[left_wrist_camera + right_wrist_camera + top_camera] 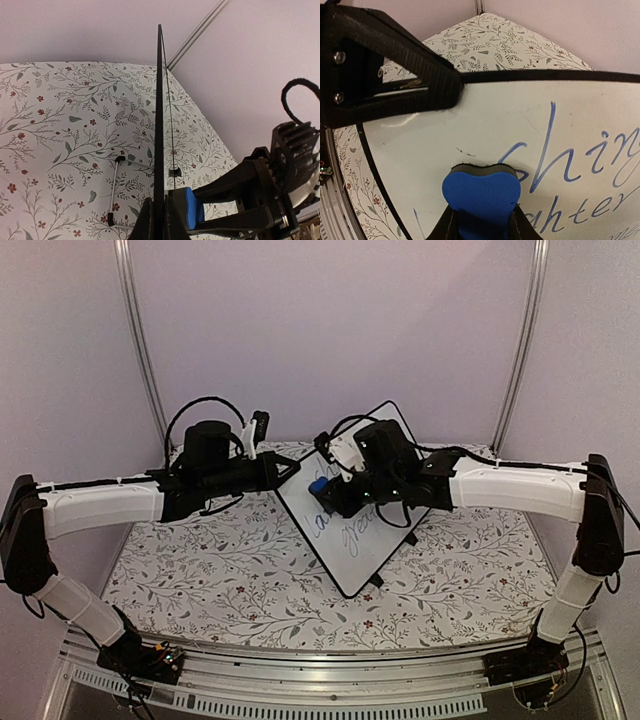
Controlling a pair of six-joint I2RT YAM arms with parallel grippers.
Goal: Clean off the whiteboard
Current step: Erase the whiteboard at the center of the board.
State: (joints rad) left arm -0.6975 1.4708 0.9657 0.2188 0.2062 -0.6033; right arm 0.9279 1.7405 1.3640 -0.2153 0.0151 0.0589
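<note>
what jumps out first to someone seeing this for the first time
The whiteboard, held tilted over the floral table, its rim pinched by the left gripper at centre. Then the blue eraser in the right gripper, set against the board beside blue cursive writing.

Tablecloth point(230, 580): a white cloth printed with grey-green leafy sprigs and small red flowers is spread over the table top and is seen in all three views.
Backdrop point(330, 320): a plain pale lilac wall is seen behind the table and along both sides.
Poles: a thin metal pole point(140, 340) is seen rising from the back left corner and another point(525, 330) from the back right.
Rail point(330, 695): a ribbed aluminium rail is laid along the near table edge.
Eraser point(481, 192): a small blue foam block with a dark top layer is seen pinched in at its sides.
</note>
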